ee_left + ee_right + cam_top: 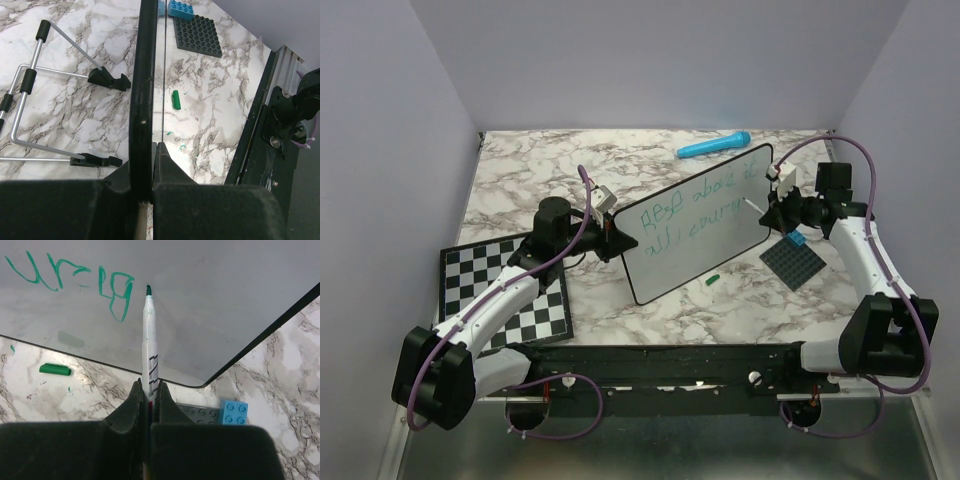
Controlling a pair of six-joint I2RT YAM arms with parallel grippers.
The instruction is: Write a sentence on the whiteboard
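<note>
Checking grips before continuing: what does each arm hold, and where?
Left fingers clamp the whiteboard by its rim; right fingers hold the marker by its barrel.

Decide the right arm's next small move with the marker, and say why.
Probably touch the marker to the whiteboard just past the last green letter and start another stroke: the right gripper holds it there, with bare board beyond.
</note>
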